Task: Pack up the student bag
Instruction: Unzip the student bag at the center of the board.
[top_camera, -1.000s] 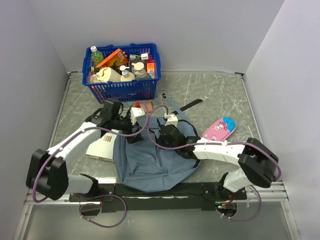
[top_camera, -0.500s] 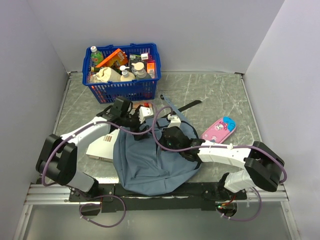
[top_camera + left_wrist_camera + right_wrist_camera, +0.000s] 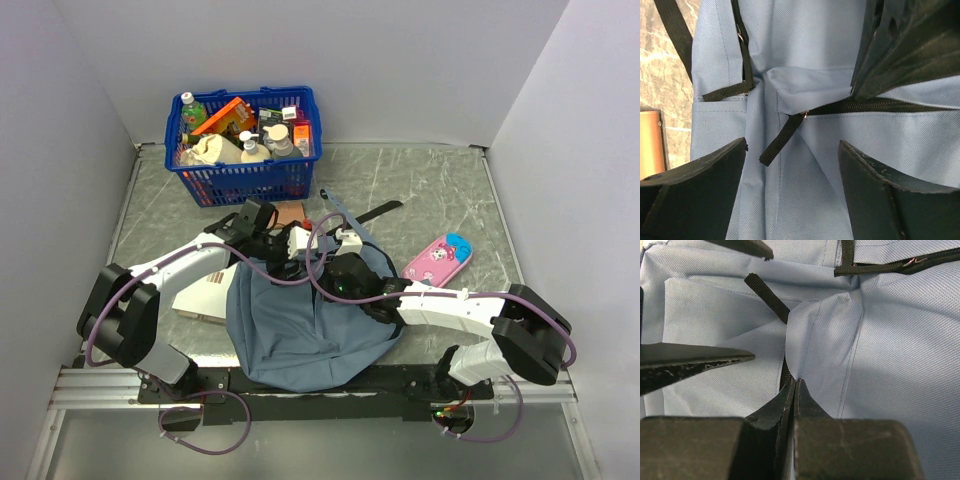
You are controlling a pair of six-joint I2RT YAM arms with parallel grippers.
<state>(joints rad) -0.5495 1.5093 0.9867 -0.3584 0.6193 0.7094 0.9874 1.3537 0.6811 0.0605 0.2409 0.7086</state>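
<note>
The student bag (image 3: pixel 300 330) lies as a soft grey-blue heap at the near middle of the table. My left gripper (image 3: pixel 300 243) hovers open over its far end. In the left wrist view my open left gripper (image 3: pixel 792 145) straddles a black zipper pull strap (image 3: pixel 781 139) that hangs from the dark zipper (image 3: pixel 875 106). My right gripper (image 3: pixel 332 264) is shut, and its tips (image 3: pixel 794 382) pinch a raised fold of the bag's fabric (image 3: pixel 822 330) beside the zipper. The left fingers (image 3: pixel 695 362) stand close beside it.
A blue plastic basket (image 3: pixel 245 175) full of bottles and packets stands at the back left. A pink pencil case (image 3: pixel 438 258) lies right of the bag. A white book (image 3: pixel 205 292) lies under my left arm, and a brown item (image 3: pixel 290 212) sits near the basket.
My left gripper has moved slightly right over the bag's far end, close to the right gripper, and its jaws have narrowed a little. The right gripper stays shut.
</note>
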